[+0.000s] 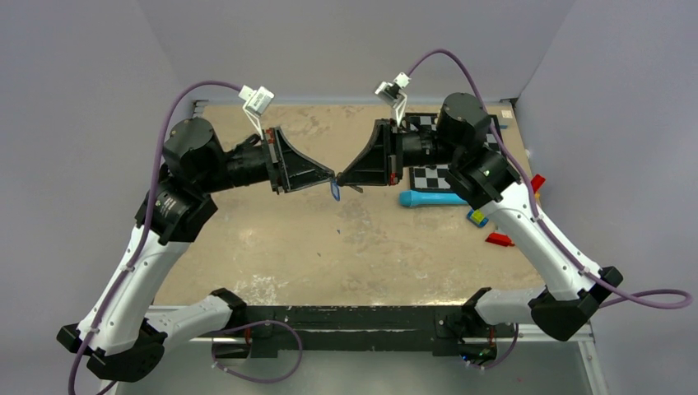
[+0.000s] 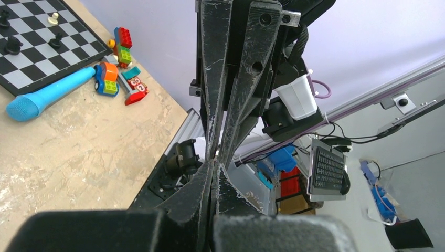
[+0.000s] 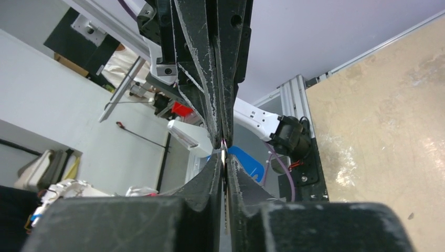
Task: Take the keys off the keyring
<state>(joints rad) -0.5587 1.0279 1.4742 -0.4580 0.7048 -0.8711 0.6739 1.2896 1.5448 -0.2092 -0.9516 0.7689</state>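
Both grippers meet tip to tip above the middle of the table (image 1: 272,247). My left gripper (image 1: 332,176) is shut, and a small glint of the keyring (image 3: 223,143) shows at its tips. A bright blue oval tag (image 1: 335,192) hangs just below that meeting point; its blue face (image 3: 247,164) shows behind my right fingers. My right gripper (image 1: 342,178) is nearly shut on a thin grey metal key (image 3: 223,160) seen edge-on between its pads. A small grey bit (image 1: 355,189) sticks out under the right tips. In the left wrist view my left gripper (image 2: 216,161) has its jaws pressed together.
A long light-blue tube tool (image 1: 431,198) lies right of centre beside a chessboard (image 1: 436,174). A small blue-and-yellow block (image 1: 476,217) and red pieces (image 1: 499,239) sit near the right arm. Toy bricks (image 2: 118,52) lie at the table's edge.
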